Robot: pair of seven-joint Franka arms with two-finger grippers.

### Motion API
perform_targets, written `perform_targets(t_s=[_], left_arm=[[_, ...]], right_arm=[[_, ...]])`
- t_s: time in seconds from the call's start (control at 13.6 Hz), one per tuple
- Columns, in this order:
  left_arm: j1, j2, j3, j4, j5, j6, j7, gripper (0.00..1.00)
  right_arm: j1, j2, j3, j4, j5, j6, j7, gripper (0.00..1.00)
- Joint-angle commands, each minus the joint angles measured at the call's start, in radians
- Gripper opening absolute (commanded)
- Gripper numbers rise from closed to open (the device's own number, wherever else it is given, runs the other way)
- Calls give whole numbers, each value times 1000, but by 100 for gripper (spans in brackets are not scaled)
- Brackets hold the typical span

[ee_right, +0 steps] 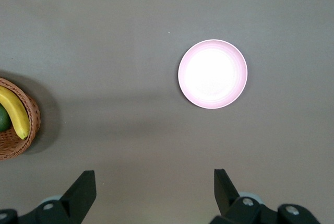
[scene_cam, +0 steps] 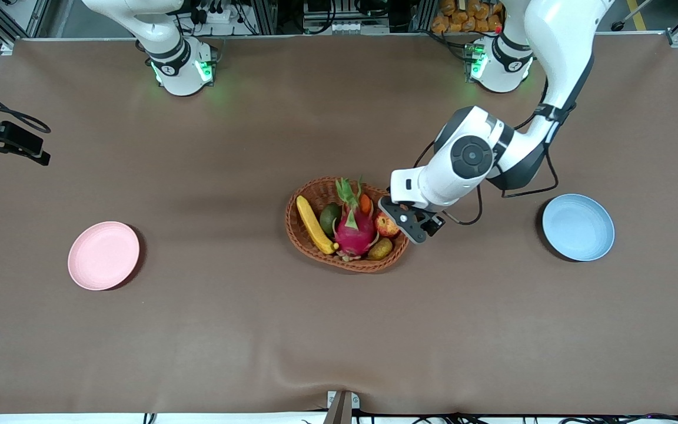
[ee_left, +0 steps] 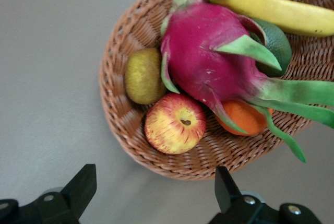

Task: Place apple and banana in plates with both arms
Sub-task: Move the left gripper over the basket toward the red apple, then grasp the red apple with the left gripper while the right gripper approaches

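The apple (scene_cam: 387,224) lies in the wicker basket (scene_cam: 345,263) at the end toward the left arm, beside the dragon fruit; it also shows in the left wrist view (ee_left: 175,123). The banana (scene_cam: 313,224) lies along the basket's end toward the right arm, and shows in both wrist views (ee_left: 276,9) (ee_right: 15,112). My left gripper (scene_cam: 405,222) (ee_left: 155,174) is open and empty over the basket rim beside the apple. My right gripper (ee_right: 154,174) is open and empty, high over bare table between the basket and the pink plate (scene_cam: 103,255) (ee_right: 212,74); the front view shows it at the left edge. The blue plate (scene_cam: 578,227) is empty.
The basket also holds a magenta dragon fruit (scene_cam: 354,227), a green avocado (scene_cam: 330,217), a small orange fruit (scene_cam: 365,203) and a brownish-olive fruit (scene_cam: 380,248).
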Motion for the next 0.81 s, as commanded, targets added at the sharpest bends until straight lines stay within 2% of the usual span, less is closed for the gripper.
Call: perform_targets(t_s=[0.0, 0.22, 0.37, 0.74], left_arm=[[-17, 28, 1, -36, 34, 90, -7, 100], [-23, 50, 1, -39, 58, 115, -7, 100], [-23, 65, 1, -40, 78, 133, -30, 100], [-42, 119, 4, -36, 104, 210, -60, 100]], right_arm=[[42, 25, -2, 13, -2, 0, 11, 100], [55, 33, 1, 10, 9, 1, 11, 100], [119, 128, 0, 16, 1, -9, 12, 100], [180, 131, 1, 19, 9, -6, 14, 100]])
